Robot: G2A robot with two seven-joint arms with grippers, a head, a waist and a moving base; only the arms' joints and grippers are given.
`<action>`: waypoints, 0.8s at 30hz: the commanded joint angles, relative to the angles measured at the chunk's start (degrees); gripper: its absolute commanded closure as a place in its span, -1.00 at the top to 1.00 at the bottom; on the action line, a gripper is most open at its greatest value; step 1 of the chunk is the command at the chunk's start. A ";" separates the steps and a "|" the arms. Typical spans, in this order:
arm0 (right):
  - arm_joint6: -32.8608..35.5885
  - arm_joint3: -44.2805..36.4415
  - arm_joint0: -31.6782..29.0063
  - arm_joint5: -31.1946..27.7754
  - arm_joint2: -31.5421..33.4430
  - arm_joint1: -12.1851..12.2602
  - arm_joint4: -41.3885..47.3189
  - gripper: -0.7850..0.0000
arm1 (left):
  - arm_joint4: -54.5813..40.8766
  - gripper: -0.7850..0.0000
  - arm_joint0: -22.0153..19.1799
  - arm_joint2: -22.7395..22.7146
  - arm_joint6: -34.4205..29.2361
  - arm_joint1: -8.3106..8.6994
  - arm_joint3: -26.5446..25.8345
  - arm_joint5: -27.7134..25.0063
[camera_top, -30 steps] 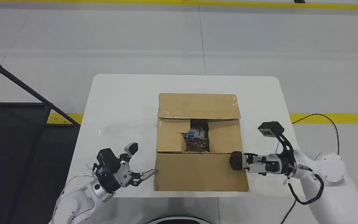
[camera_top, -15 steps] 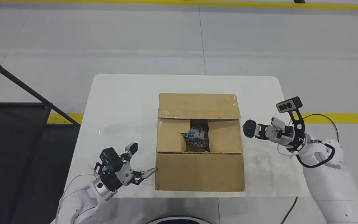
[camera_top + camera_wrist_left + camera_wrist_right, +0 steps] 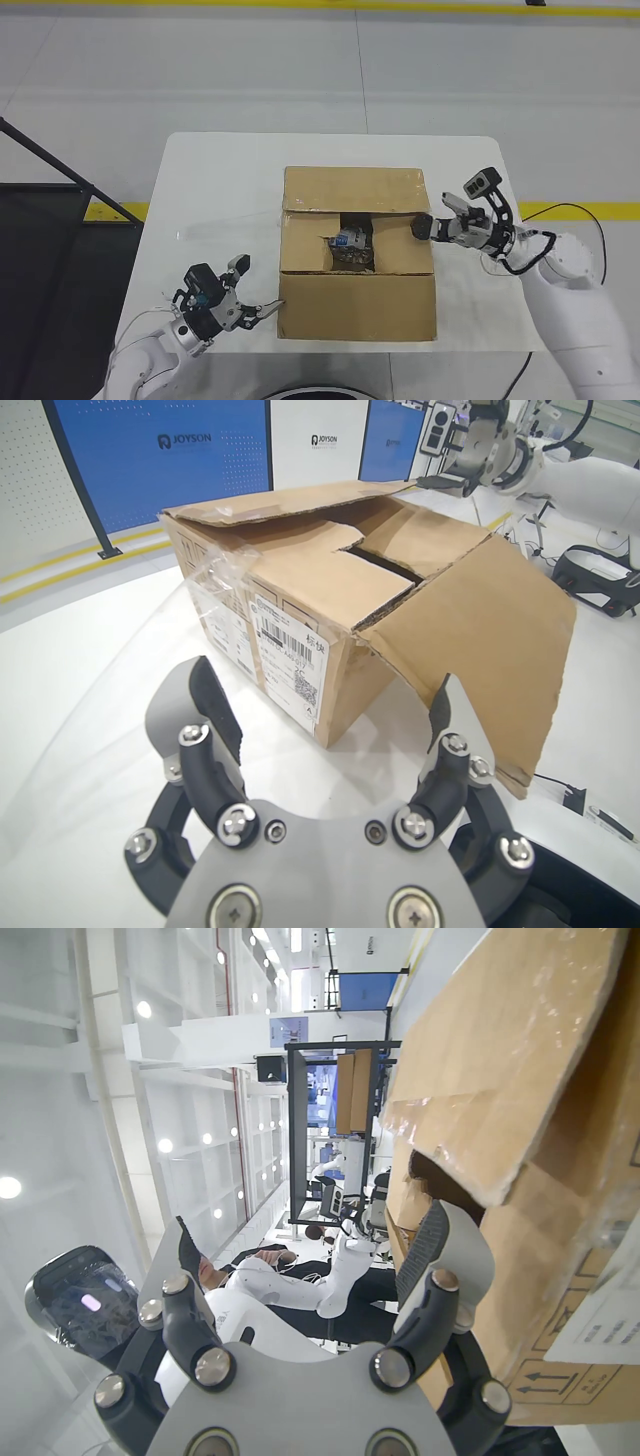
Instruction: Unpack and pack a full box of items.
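Note:
A brown cardboard box (image 3: 357, 252) stands mid-table with its top flaps part open. Through the gap I see a blue-and-white packet (image 3: 347, 238) on darker items. In the left wrist view the box (image 3: 310, 600) shows a labelled side and a drooping near flap. My left gripper (image 3: 255, 288) (image 3: 335, 710) is open, low beside the box's near left corner, touching nothing. My right gripper (image 3: 422, 228) (image 3: 307, 1238) is open at the box's right top edge, one finger (image 3: 430, 1238) close against the cardboard (image 3: 500, 1078). It also shows far off as the right gripper (image 3: 440, 482).
The white table (image 3: 220, 190) has bare room left, right and behind the box. Loose clear tape hangs off the box's left side (image 3: 215, 565). A black frame (image 3: 40, 200) stands on the floor left of the table.
My right gripper rose from the box's near right corner, swung out to the right, then came in to the right top edge. The left gripper barely shifted.

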 commanded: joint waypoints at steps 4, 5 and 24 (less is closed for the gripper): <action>0.25 0.80 1.42 2.47 -1.26 -0.13 -2.15 1.00 | 0.04 1.00 0.04 0.17 0.37 0.14 0.18 0.08; -0.06 0.99 1.57 2.49 -1.38 -0.18 -2.23 1.00 | 0.09 1.00 0.03 0.21 0.37 0.17 0.18 0.04; -10.78 12.77 15.14 -4.73 -8.04 -4.69 6.60 1.00 | -0.07 1.00 -0.22 0.56 0.95 0.73 0.73 0.12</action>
